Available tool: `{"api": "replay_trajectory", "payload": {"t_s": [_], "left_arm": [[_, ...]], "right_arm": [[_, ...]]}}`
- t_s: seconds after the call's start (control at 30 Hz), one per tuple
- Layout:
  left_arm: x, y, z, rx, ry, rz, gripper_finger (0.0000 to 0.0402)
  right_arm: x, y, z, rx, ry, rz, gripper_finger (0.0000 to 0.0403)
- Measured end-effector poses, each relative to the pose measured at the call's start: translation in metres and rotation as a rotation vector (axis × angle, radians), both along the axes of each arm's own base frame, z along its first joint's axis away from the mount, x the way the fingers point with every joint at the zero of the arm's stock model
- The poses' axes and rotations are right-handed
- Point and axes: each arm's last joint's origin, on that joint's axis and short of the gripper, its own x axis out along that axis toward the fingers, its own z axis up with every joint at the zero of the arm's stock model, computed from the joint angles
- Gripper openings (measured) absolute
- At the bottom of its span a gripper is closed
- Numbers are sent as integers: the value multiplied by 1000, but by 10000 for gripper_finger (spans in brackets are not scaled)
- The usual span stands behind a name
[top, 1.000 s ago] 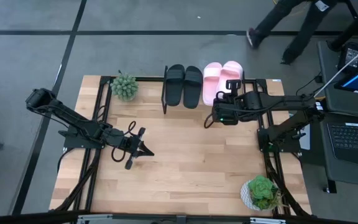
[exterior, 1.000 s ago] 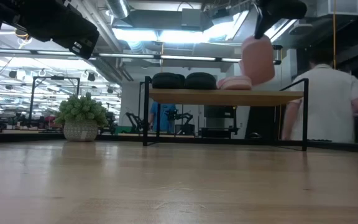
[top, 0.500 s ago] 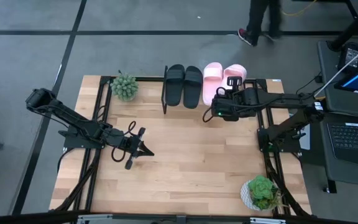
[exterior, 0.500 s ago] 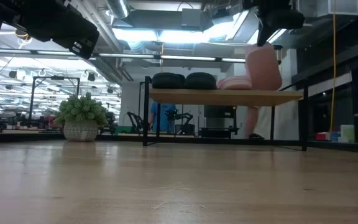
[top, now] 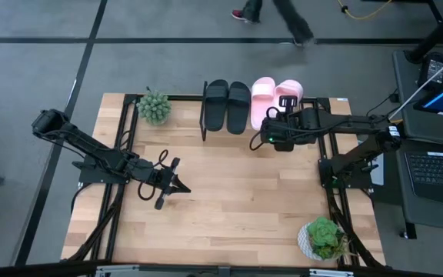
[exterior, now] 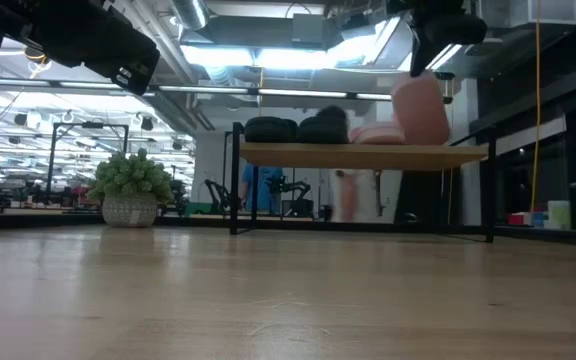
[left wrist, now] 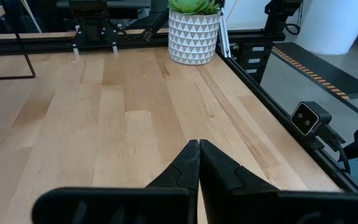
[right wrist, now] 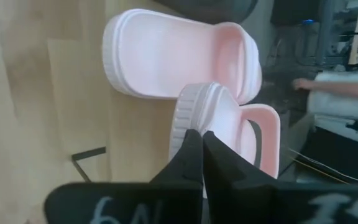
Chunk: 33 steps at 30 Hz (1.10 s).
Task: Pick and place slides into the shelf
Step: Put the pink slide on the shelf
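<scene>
A pink slide point(right wrist: 225, 127) is gripped by the right gripper point(right wrist: 197, 146) above the shelf point(exterior: 363, 155) at 12 o'clock; the left gripper point(left wrist: 199, 163) is clenched, empty; no writing is readable

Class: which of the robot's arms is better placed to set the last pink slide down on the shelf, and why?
Right. Its gripper already grips the tilted pink slide above the shelf, beside the other pink slide. The left gripper sits shut mid-table, away from the shelf.
</scene>
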Motion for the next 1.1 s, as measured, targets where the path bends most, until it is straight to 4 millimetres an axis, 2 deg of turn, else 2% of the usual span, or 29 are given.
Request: {"api": "replay_trajectory", "payload": {"t_s": [0.27,0.83,1.1], "left_arm": [[0,0,0,-1,0,0,4],[0,0,0,-8,2,2,4],[0,0,0,-8,2,2,4]], "right_arm": [[1,2,-2,111,-58,-32,3],[2,6,-4,304,-199,-196,98],[2,6,-4,314,-226,-237,103]]}}
